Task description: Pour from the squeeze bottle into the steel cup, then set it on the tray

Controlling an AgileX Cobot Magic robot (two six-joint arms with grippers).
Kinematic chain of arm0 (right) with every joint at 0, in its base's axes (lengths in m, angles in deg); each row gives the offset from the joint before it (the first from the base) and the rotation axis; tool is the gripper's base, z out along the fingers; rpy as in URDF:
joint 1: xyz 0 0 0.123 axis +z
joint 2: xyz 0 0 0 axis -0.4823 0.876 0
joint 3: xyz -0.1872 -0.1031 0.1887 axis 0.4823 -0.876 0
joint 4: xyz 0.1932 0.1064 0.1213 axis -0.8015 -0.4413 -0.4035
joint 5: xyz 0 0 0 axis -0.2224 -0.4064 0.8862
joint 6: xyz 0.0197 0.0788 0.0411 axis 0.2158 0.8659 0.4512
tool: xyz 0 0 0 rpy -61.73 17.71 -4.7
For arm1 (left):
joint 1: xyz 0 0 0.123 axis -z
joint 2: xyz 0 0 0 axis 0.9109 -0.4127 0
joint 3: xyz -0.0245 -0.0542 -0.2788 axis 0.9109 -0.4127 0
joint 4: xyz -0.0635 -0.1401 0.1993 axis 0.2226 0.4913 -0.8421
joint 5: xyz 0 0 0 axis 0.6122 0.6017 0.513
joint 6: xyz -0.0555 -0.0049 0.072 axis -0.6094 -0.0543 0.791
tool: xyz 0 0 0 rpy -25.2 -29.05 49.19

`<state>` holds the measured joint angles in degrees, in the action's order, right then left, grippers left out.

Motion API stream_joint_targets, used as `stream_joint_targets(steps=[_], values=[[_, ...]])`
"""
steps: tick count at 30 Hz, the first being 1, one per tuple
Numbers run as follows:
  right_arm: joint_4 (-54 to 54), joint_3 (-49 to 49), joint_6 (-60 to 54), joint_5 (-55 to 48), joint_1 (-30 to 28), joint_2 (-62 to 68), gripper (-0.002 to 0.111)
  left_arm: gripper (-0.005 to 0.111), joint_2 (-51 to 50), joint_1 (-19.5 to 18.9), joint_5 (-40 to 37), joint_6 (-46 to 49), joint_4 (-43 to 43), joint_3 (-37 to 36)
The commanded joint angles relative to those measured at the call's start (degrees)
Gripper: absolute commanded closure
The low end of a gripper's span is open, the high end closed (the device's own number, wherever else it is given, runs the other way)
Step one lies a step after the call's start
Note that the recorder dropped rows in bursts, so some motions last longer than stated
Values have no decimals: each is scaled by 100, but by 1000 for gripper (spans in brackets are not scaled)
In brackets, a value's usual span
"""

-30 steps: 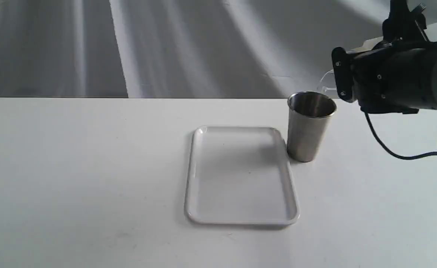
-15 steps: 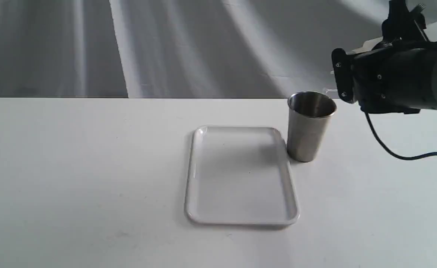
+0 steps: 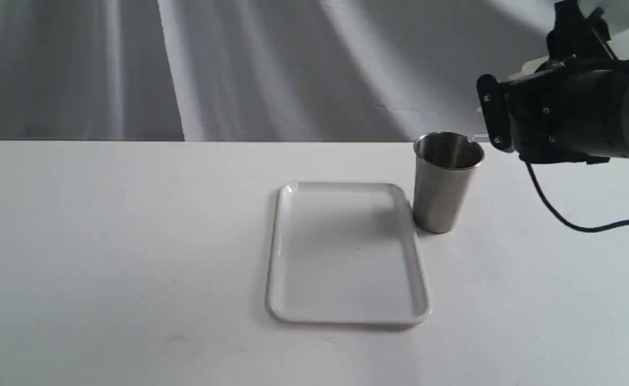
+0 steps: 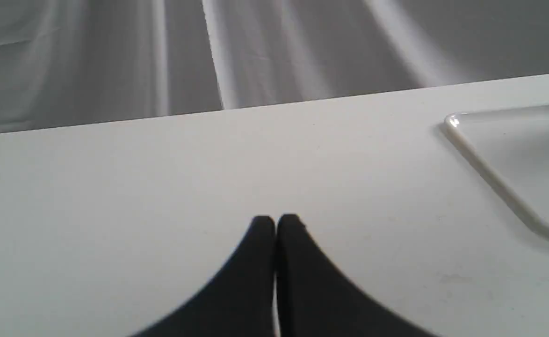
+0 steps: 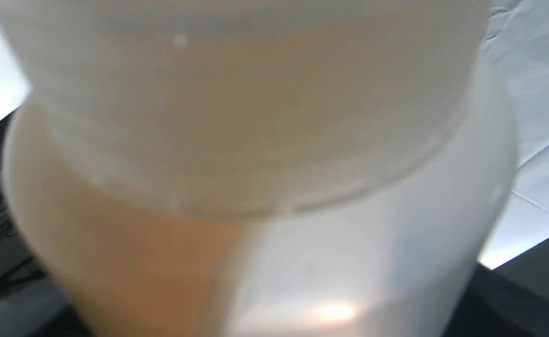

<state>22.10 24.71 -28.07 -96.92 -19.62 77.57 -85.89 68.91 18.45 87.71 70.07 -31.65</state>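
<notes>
The steel cup (image 3: pixel 444 182) stands upright on the table, just right of the tray's (image 3: pixel 346 316) far right corner. The tray holds nothing. My right arm's wrist (image 3: pixel 553 120) hovers to the right of the cup's rim and hides most of the squeeze bottle. Only the nozzle tip (image 3: pixel 474 138) pokes out, level with the rim at its right side. In the right wrist view the tilted squeeze bottle (image 5: pixel 256 164) fills the frame, amber liquid inside, held by the gripper; the fingers barely show. My left gripper (image 4: pixel 275 220) is shut, empty, well above bare table left of the tray (image 4: pixel 489 171).
The white table's far edge (image 3: pixel 132 141) runs in front of a grey draped backdrop. A black cable (image 3: pixel 571 222) hangs from the right wrist over the table to the right of the cup.
The right wrist has turned a little and the nozzle has dipped down to the cup's rim. The cap strap loop seen above the cup has gone out of sight. Cup and tray are still.
</notes>
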Motion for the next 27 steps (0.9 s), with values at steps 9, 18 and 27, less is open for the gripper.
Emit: stream_joint_targets(steps=[9, 18, 27], values=[[225, -2, -9, -105, 11, -103, 108, 107, 15, 33, 39, -30, 4, -25], [225, -2, -33, -92, 11, -103, 108, 107, 15, 33, 39, -19, 4, -25], [225, -2, -302, -92, 22, -103, 108, 107, 15, 33, 39, -19, 4, -25]])
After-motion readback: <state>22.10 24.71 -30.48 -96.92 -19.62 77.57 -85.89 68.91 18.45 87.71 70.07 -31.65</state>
